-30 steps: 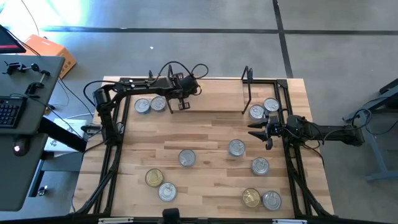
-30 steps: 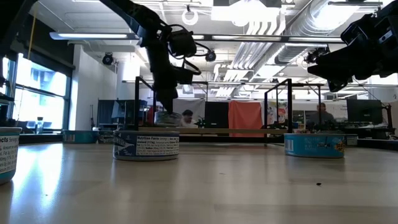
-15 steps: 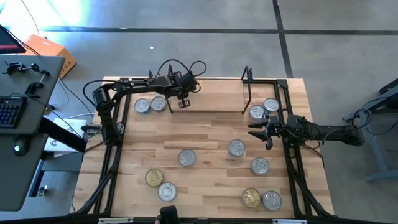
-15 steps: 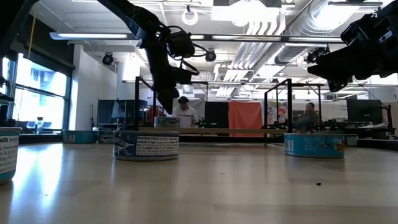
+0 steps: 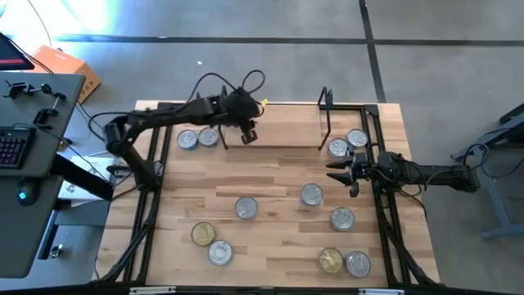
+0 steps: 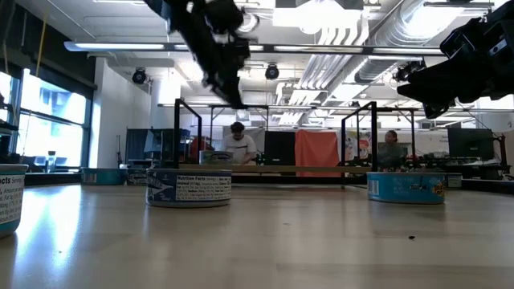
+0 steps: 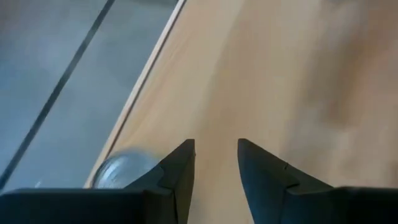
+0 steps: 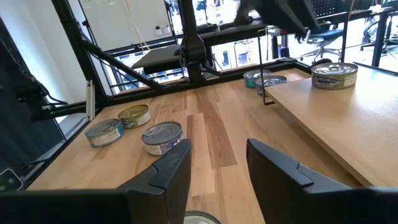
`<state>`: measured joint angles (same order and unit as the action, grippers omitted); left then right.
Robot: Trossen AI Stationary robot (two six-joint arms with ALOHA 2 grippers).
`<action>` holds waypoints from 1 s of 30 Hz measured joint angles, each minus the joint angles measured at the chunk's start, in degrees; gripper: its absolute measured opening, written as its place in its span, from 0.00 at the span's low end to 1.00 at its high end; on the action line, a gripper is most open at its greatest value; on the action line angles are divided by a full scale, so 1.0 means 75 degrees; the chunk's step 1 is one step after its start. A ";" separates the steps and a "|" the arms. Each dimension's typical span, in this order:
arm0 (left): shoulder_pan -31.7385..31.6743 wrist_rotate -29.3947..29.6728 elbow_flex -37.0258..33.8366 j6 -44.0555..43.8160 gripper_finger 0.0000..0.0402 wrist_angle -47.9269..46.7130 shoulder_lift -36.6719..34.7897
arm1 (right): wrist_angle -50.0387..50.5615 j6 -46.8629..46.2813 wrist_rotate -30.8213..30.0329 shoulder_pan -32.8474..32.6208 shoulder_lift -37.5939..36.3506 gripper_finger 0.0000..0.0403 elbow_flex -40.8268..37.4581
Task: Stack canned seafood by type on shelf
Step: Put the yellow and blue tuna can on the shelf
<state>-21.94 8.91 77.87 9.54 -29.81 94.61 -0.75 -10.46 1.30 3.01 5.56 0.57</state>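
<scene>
canned seafood: 1 silver can [image 5: 209,137] just released on shelf [image 5: 278,131]; left gripper [image 5: 248,136] lifted clear, fingers parted, empty. right gripper [image 5: 336,173] waits, half-open, empty. next can due.

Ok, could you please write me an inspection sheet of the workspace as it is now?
Surface: wooden table, bare wood between the cans.
Job's things: one can on the shelf; two cans beside its end near the left arm; nine more loose on the table, two of them gold.
Clutter: nothing seen.
Grippers: left gripper open, empty, above the shelf; right gripper open, empty, above the table by the shelf's other end.
Cables: loops on the left arm.
Surroundings: desk with keyboard, orange box, two people far behind.
</scene>
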 joint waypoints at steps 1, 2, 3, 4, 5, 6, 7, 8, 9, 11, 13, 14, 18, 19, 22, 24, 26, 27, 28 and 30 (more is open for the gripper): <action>0.0153 -0.0174 0.0000 0.0000 0.26 0.0160 -0.0146 | -0.0001 0.0000 -0.0001 0.0000 0.0000 0.36 -0.0001; 0.0317 -0.0294 -0.0001 0.0018 0.26 0.0256 -0.0284 | 0.0000 0.0000 0.0000 0.0000 0.0000 0.36 -0.0001; 0.0516 -0.0358 -0.0057 0.0051 0.25 0.0414 -0.0425 | 0.0000 0.0000 -0.0003 0.0000 -0.0002 0.36 -0.0001; 0.0723 -0.0403 -0.0154 0.0079 0.24 0.0656 -0.0562 | -0.0003 0.0000 0.0000 0.0000 0.0000 0.36 0.0001; 0.0933 -0.0451 -0.0313 0.0119 0.23 0.0980 -0.0710 | 0.0000 0.0000 0.0000 0.0000 0.0000 0.36 -0.0001; 0.1162 -0.0521 -0.0532 0.0137 0.22 0.1320 -0.0860 | -0.0001 0.0000 0.0000 0.0000 -0.0001 0.36 0.0000; 0.1402 -0.0565 -0.0787 0.0139 0.22 0.1647 -0.1013 | 0.0000 0.0000 -0.0001 0.0000 -0.0001 0.36 0.0000; 0.1648 -0.0583 -0.1072 0.0140 0.21 0.2065 -0.1135 | -0.0001 0.0000 -0.0001 0.0000 0.0000 0.36 -0.0001; 0.1900 -0.0589 -0.1355 0.0136 0.20 0.2474 -0.1258 | -0.0003 0.0000 -0.0001 0.0000 -0.0001 0.36 0.0001; 0.2424 -0.0586 -0.1975 0.0134 0.20 0.3230 -0.1491 | -0.0001 0.0000 -0.0001 0.0000 -0.0002 0.36 0.0001; 0.2964 -0.0585 -0.2562 0.0132 0.19 0.4115 -0.1661 | -0.0003 0.0000 -0.0003 0.0000 0.0000 0.36 0.0001; 0.3228 -0.0573 -0.2865 0.0129 0.19 0.4561 -0.1730 | 0.0000 0.0000 0.0000 0.0000 0.0000 0.36 -0.0001; 0.4235 0.0024 -0.3897 -0.0273 0.19 0.6105 -0.1837 | -0.0002 0.0000 -0.0002 0.0000 0.0000 0.36 0.0000; 0.4436 0.0263 -0.4095 -0.0399 0.19 0.6356 -0.1863 | 0.0000 0.0000 -0.0002 0.0000 -0.0002 0.36 0.0001; 0.4926 0.1024 -0.4543 -0.0446 0.19 0.6588 -0.2009 | -0.0003 0.0000 -0.0003 0.0000 0.0000 0.36 -0.0001; 0.5141 0.1505 -0.4711 -0.0451 0.19 0.6433 -0.2136 | -0.0003 0.0000 0.0000 0.0000 0.0000 0.36 0.0001; 0.5249 0.1915 -0.4931 -0.0449 0.19 0.6354 -0.2289 | 0.0000 0.0000 0.0000 0.0000 0.0000 0.36 -0.0001; 0.5282 0.2091 -0.5033 -0.0449 0.19 0.6365 -0.2355 | -0.0002 0.0000 -0.0002 0.0000 0.0000 0.36 0.0001; 0.5296 0.2236 -0.5138 -0.0449 0.19 0.6363 -0.2427 | 0.0000 0.0000 -0.0003 0.0000 0.0000 0.36 0.0000; 0.5274 0.2465 -0.5353 -0.0449 0.19 0.6353 -0.2558 | -0.0001 0.0000 -0.0002 0.0000 0.0000 0.36 0.0000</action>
<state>17.62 27.40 37.72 6.17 17.84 75.43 -0.76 -10.46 1.29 3.01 5.56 0.57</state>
